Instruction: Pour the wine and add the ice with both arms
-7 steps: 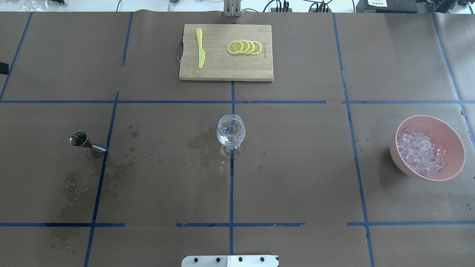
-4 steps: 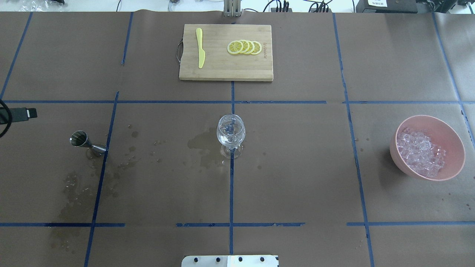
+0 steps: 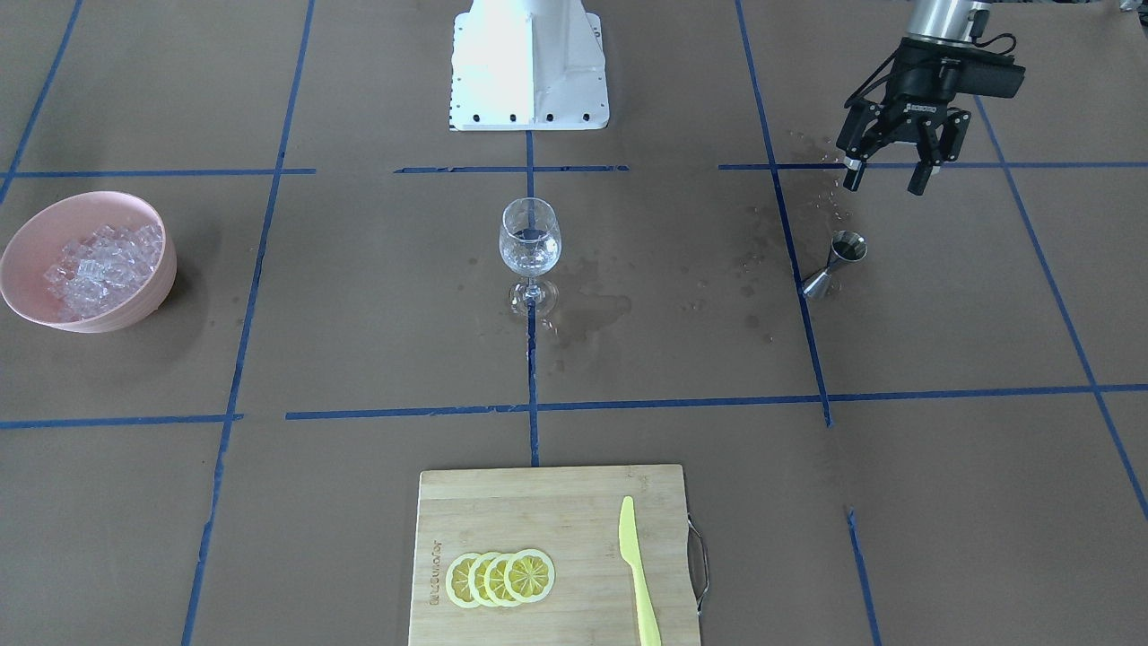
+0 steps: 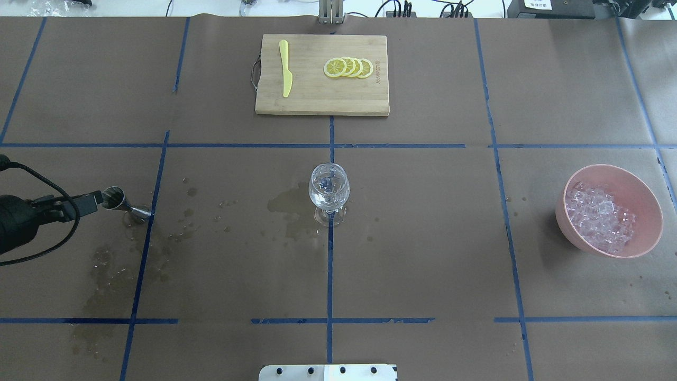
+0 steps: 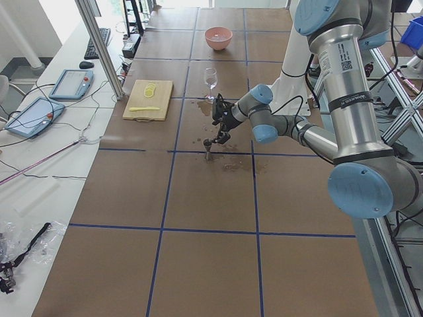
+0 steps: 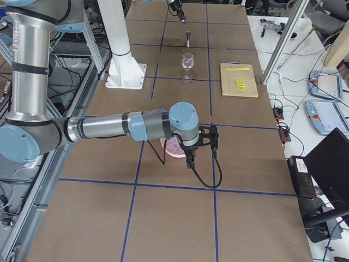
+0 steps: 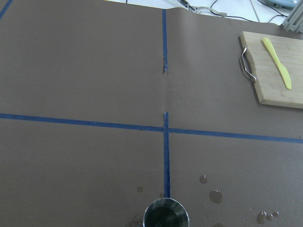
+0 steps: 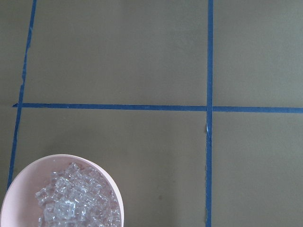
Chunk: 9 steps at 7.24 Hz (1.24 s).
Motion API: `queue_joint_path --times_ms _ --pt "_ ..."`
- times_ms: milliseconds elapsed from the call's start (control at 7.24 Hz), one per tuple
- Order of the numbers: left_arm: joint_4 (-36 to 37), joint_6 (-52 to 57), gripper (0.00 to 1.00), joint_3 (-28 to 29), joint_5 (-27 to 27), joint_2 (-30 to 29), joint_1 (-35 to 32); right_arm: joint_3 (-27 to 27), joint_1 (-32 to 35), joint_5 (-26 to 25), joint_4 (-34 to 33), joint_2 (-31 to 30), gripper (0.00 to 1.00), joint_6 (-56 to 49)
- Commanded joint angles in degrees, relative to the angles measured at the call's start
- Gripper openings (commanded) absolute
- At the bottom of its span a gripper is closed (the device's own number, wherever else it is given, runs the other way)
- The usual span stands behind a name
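The fingers (image 3: 920,175) of our left gripper (image 3: 884,179) stand wide and empty just by the jigger (image 3: 836,262), well left of the wine glass (image 4: 329,191). Our right gripper (image 6: 192,159) stands open and empty above the pink bowl. We judge pouring and icing both undone. The ice (image 4: 600,219) heaps glassy in its pink bowl (image 4: 613,169), far right of the glass. The wine is perhaps too clear to see.

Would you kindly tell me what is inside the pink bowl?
A heap of clear ice cubes lies in the pink bowl, with bare pink wall showing beside it. The bowl's floor is covered by the ice, so whether any liquid sits beneath cannot be seen.
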Motion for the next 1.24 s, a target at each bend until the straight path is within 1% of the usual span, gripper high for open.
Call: queue_joint_path --times_ms 0,138,276,415,829,1106 --pt "4.8 -7.7 1.0 0.5 14.2 -0.3 10.5 0.1 0.0 0.2 0.0 0.1 1.0 0.0" --pt "5.8 -10.3 1.0 1.8 18.4 -0.4 12.6 0.3 -0.1 0.2 0.0 0.1 1.0 0.0" --pt "5.9 -11.5 0.99 5.0 23.7 -1.0 14.4 0.4 -0.1 0.2 0.0 0.1 1.0 0.0" --pt "5.9 -12.0 0.99 8.0 26.9 -2.9 14.9 0.4 -0.2 0.2 0.0 0.1 1.0 0.0" --pt "5.9 -14.6 0.99 14.8 33.2 -7.4 16.4 0.3 -0.4 0.2 -0.1 0.2 1.0 0.0" --pt "5.9 -15.1 0.99 14.9 34.6 -7.6 16.4 0.0 -1.3 -0.3 -0.2 0.3 1.0 -0.1"
